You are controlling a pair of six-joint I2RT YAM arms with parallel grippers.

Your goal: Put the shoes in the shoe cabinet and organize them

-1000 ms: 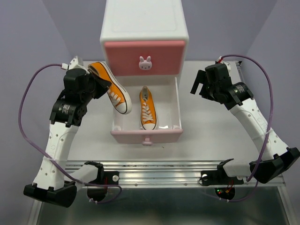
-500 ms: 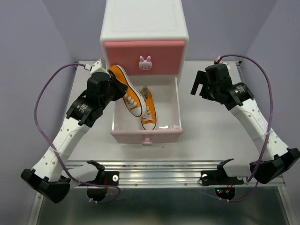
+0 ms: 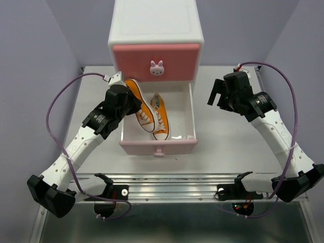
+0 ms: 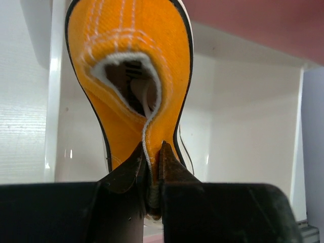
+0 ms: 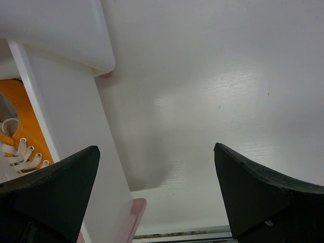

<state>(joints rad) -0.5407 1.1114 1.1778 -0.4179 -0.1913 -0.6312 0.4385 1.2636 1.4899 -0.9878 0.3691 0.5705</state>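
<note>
The shoe cabinet stands at the back, its salmon-pink top drawer closed and its pale pink bottom drawer pulled out. One orange shoe lies inside the open drawer, toe toward me. My left gripper is shut on the middle of a second orange shoe, holding it tilted over the drawer's left half, beside the first. In the left wrist view that shoe hangs from my pinched left gripper above the drawer's white floor. My right gripper is open and holds nothing, right of the drawer.
In the right wrist view the right gripper hovers over bare white table, with the drawer's side wall and the lying shoe at left. Purple walls close in the table on both sides. A metal rail runs along the near edge.
My left arm has carried the orange shoe rightward from beside the cabinet to over the open drawer, next to the other shoe. The right arm has barely moved.
</note>
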